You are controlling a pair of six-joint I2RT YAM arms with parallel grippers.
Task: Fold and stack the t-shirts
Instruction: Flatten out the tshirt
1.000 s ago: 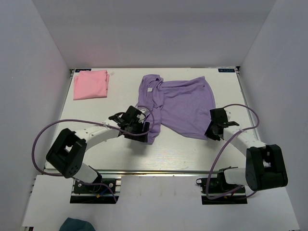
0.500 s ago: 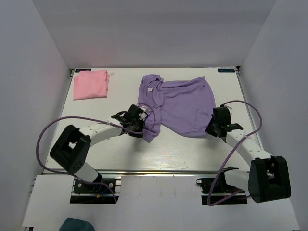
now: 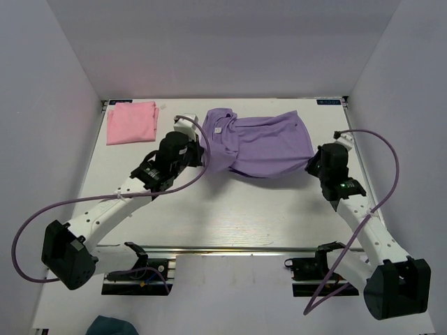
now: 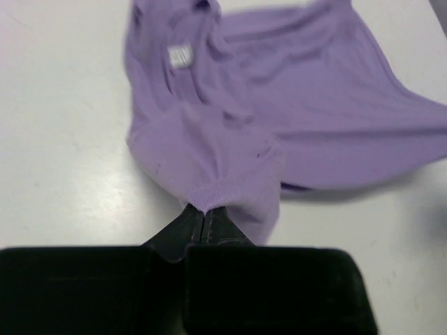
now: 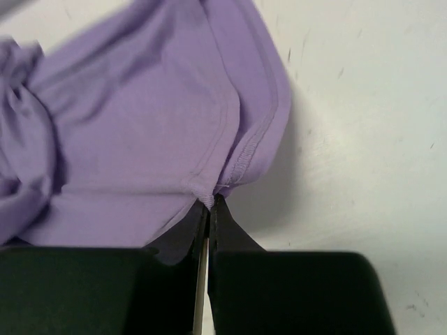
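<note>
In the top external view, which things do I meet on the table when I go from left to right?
The pink t-shirt → left gripper → lavender t-shirt → right gripper.

The white neck label (image 4: 180,56) on the lavender t-shirt (image 4: 314,105) is unreadable.

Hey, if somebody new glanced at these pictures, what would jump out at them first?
The lavender shirt lies rumpled at the far middle of the table, pinched from both sides. The left tool is shut on a bunched fold near its collar side, and the right tool is shut on a hem corner. A folded pink shirt sits apart in the far left corner.
</note>
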